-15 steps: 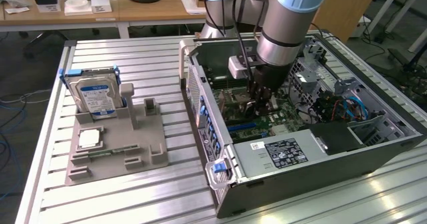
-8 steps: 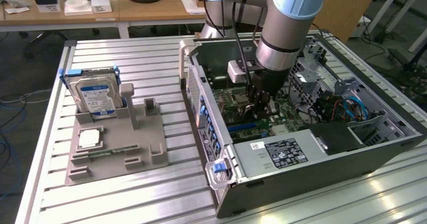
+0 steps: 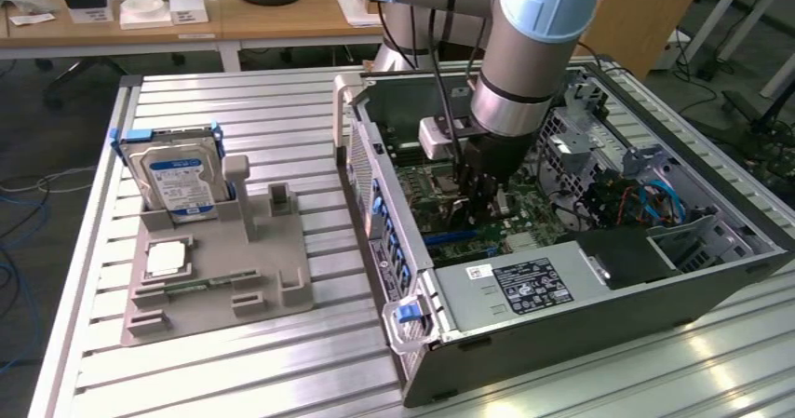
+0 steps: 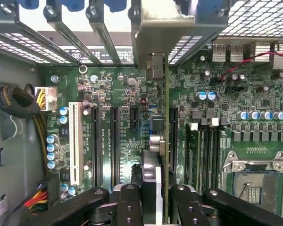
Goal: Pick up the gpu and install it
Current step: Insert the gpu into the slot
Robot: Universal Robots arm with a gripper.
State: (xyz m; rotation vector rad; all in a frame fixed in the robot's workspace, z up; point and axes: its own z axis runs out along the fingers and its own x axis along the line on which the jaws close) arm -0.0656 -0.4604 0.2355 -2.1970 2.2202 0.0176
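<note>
My gripper is shut on the gpu, which I see edge-on as a thin green board in the wrist view. Its silver end bracket lies against the case's rear slot openings. The card stands on edge over the green motherboard, running between the black expansion slots and the memory slots. I cannot tell whether its edge sits in a slot. In the exterior view the arm reaches down into the open computer case, with the gripper low over the motherboard.
A grey fixture on the slatted table holds a hard drive with a blue-white label, a square processor and a narrow memory stick. Inside the case are a power supply, a white slot, cable bundles and an empty processor socket.
</note>
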